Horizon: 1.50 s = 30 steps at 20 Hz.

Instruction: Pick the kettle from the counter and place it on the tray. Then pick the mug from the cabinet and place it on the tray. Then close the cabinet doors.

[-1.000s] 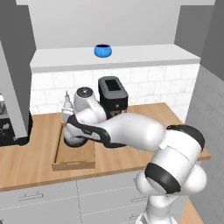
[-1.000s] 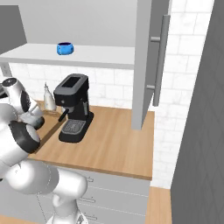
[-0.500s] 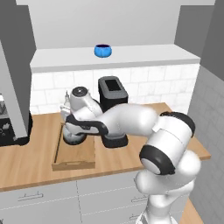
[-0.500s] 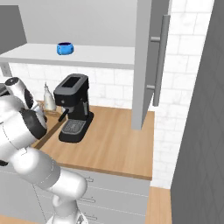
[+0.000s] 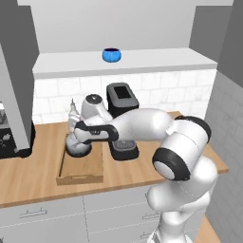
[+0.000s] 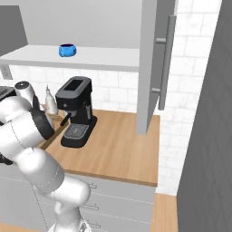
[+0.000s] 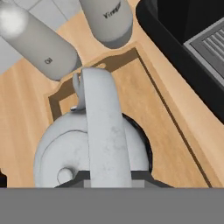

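The silvery kettle (image 5: 77,145) sits at the far end of the light-wood tray (image 5: 83,170) on the counter (image 5: 28,176). My gripper (image 5: 79,135) reaches down from the right and is shut on its arched handle. In the hand view the kettle (image 7: 94,146) lies just below the hand, its handle running up the middle, with the tray (image 7: 151,109) floor under it. The blue mug (image 5: 111,55) stands on the pale shelf of the open cabinet (image 5: 142,59); the mug (image 6: 67,50) is up there in the right base view too. An open cabinet door (image 6: 152,68) hangs at the right.
A black coffee machine (image 5: 122,118) stands right beside the tray, close to my forearm. Two slim pale bottles (image 7: 43,41) stand just past the tray's far end by the tiled wall. A dark appliance (image 5: 12,140) sits at the counter's left.
The hand and kettle have hardly shifted and stay over the tray's far end. The arm's elbow has swung higher.
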Available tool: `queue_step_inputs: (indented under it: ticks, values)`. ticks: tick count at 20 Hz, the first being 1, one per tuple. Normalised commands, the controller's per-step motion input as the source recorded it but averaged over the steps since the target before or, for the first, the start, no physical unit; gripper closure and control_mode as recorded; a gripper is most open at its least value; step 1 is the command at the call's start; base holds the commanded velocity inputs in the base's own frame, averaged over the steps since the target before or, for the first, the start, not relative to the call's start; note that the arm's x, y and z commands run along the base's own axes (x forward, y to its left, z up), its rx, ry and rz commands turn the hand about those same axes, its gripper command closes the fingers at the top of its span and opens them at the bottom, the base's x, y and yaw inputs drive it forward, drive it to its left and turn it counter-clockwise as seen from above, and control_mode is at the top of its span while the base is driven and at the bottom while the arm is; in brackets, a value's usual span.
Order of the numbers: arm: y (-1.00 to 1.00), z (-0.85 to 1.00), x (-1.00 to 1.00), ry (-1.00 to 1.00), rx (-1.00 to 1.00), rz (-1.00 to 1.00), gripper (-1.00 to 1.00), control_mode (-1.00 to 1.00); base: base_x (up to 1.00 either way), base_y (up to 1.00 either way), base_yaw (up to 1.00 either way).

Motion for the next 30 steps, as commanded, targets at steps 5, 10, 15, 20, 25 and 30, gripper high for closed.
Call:
queue_step_inputs:
  ticks: [5, 10, 15, 20, 25, 30]
  values:
    - [-0.08, -0.13, 0.11, 0.0, 0.02, 0.0, 1.0, -1.0, 0.0, 0.0, 0.0]
    - [-0.01, -0.14, 0.16, 0.0, 0.0, 0.0, 1.0, -1.0, 0.0, 0.0, 0.0]
    - [0.0, -0.13, 0.24, 0.0, 0.0, 0.0, 1.0, -1.0, 0.0, 0.0, 0.0]
    - [0.0, -0.08, 0.25, 0.0, 0.0, 0.0, 1.0, -1.0, 0.0, 0.0, 0.0]
    - [0.01, -0.05, 0.16, 0.0, 0.0, 0.0, -1.0, -1.0, 0.0, 0.0, 0.0]
    - [0.01, -0.03, -0.02, 0.01, 0.0, 0.0, -1.0, -1.0, 0.0, 0.0, 0.0]
